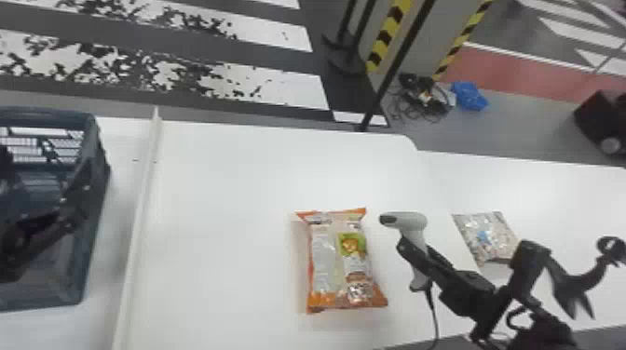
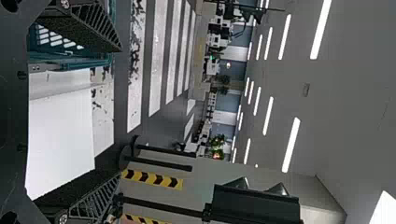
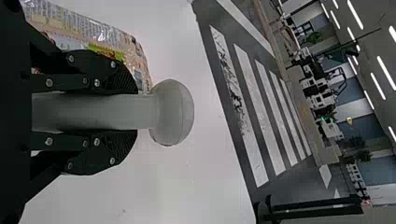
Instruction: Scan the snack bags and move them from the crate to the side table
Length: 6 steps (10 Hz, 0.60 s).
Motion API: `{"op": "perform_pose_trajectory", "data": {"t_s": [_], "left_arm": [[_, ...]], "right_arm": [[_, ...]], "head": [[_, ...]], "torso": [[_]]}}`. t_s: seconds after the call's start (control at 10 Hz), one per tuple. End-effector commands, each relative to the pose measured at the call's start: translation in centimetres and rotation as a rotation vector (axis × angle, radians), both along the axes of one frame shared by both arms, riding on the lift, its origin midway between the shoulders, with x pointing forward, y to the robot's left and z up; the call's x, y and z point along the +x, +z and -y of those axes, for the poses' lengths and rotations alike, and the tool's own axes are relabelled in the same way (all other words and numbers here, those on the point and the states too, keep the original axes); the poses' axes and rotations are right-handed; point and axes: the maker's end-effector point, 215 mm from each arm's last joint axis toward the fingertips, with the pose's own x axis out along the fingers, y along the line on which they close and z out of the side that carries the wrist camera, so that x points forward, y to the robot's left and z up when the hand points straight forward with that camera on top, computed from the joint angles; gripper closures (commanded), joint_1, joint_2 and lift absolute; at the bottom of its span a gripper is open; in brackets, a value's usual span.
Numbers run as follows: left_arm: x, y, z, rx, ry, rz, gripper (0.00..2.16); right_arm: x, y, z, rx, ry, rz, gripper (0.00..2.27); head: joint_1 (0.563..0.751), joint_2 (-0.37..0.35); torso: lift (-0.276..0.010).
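Head view: locate orange bag (image 1: 326, 260) at 9 o'clock from scanner (image 1: 414, 220), silvery bag (image 1: 489, 235) at 3. Note right gripper (image 3: 137, 111) clamped on scanner, left gripper (image 2: 118, 113) spread wide near crate (image 1: 79, 114). Expect missed scan from creases on orange bag; expect snag from loose cable (image 1: 437, 321). White table (image 1: 223, 186) beneath; striped floor (image 1: 279, 88) toward 12 o'clock.

orange-edged bag (image 1: 336, 260), pale grey scanner (image 1: 412, 219), white table (image 1: 223, 223)

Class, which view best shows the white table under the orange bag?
The head view: it shows the white table broadly from above. The left wrist view shows part near the crate; the right, part around the scanner.
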Motion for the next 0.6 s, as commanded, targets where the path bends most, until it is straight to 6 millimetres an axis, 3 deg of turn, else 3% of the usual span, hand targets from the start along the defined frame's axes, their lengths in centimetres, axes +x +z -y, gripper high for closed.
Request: {"op": "perform_pose_trajectory", "data": {"t_s": [0.0, 0.3, 0.5], "left_arm": [[-0.3, 0.5, -0.1, -0.004, -0.001, 0.014, 0.07], [-0.7, 1.2, -0.5, -0.018, -0.001, 0.040, 0.07], [-0.9, 1.2, -0.8, -0.023, -0.004, 0.042, 0.07]], "right_arm": [[-0.1, 0.5, -2.9, 0.034, 0.020, -0.016, 2.24], [0.7, -1.3, -7.3, 0.046, 0.045, -0.046, 2.24], [2.0, -2.1, -7.9, 0.026, 0.060, -0.045, 2.24]], "head": [[0.695, -0.289], [0.695, -0.226], [0.695, -0.178]], "torso": [[-0.087], [-0.087], [-0.087]]}}
